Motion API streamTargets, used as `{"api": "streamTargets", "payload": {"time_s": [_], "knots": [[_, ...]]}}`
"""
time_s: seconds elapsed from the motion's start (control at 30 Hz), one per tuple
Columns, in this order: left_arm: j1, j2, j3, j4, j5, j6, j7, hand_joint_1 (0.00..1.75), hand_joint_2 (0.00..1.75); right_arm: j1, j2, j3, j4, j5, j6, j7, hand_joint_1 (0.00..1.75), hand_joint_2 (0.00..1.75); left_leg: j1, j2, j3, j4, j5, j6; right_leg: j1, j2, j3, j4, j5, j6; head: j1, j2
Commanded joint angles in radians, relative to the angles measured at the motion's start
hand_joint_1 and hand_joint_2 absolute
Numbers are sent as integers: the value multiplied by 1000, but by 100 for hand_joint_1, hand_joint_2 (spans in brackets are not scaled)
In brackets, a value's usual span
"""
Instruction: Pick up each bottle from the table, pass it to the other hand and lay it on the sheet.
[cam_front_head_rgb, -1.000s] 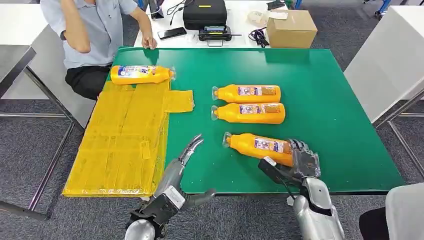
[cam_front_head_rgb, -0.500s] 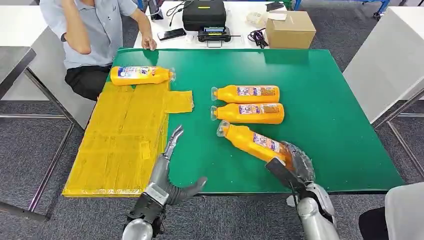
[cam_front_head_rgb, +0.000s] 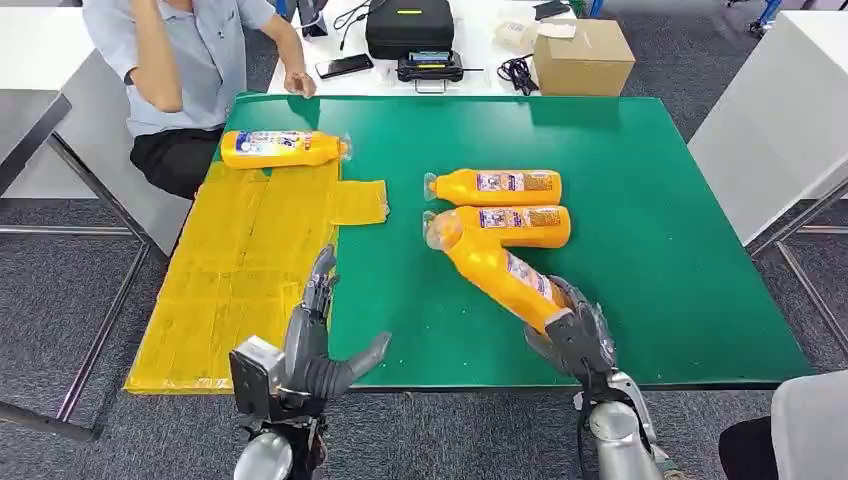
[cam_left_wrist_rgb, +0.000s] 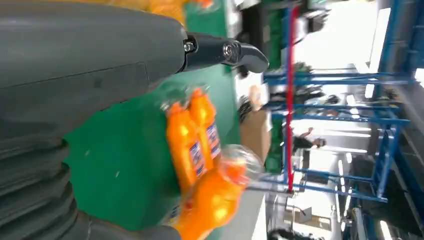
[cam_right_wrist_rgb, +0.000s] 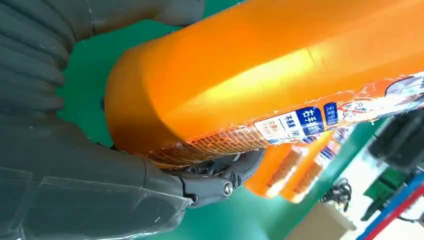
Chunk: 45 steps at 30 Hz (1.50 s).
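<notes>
Bottle (cam_front_head_rgb: 495, 272) gripped base-first in right hand (cam_front_head_rgb: 575, 340) — neck tilted upward

The bottles (cam_front_head_rgb: 497, 187) are bright orange with blue and white labels. The table (cam_front_head_rgb: 650, 230) is green. The sheet (cam_front_head_rgb: 250, 270) is yellow. The box (cam_front_head_rgb: 583, 57) is brown, and the case (cam_front_head_rgb: 408, 27) is black.

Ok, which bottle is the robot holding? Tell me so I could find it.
Look at the green table. Near its front edge on the robot's right, the right hand grips an orange bottle by its base. The two other bottles on the green lie flat, side by side; this one is lifted and slants, its cap end pointing away from the robot over the nearer of the pair.
</notes>
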Motion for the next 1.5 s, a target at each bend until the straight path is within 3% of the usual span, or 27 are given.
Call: {"api": "streamTargets", "payload": {"time_s": [0.03, 0.3, 0.43, 0.77, 1.1, 1.5], "knots": [[-72, -44, 30, 247, 178, -68, 16, 0, 175, -86, 58, 24, 26, -32, 25, -3, 175, 175, 1, 3, 3, 0, -1, -2, 1, 3, 2, -1, 0, -2, 0, 0], [-81, -43, 37, 262, 211, -90, 23, 0, 175, -88, 53, 50, 31, -56, 42, -21, 175, 175, 1, 1, 2, 0, -1, -2, 1, 1, 1, 0, -1, -2, 0, 0], [-158, -43, 48, 387, 225, -104, -35, 0, 175, -114, 57, 146, 64, -88, 73, -32, 175, 175, 2, 3, 2, 0, -1, -2, 2, 3, 2, 0, 0, -3, 0, 0], [-255, -44, 6, 430, 149, -135, -102, 0, 175, -167, 24, 359, 245, -94, 64, -62, 175, 175, 2, 1, 3, 0, -1, -3, 3, 1, 3, -1, -1, -3, 0, 0], [-260, -44, 7, 447, 149, -138, -103, 0, 175, -166, 18, 362, 249, -103, 66, -71, 175, 175, 2, 0, 3, 1, -2, -3, 3, 0, 3, 0, -1, -3, 0, 0], [-321, -44, -38, 505, 284, -183, -105, 0, 175, -203, 25, 457, 344, -86, 68, -113, 175, 175, 2, 1, 2, 1, -1, -3, 3, 1, 2, 0, -1, -3, 0, 0]]}}
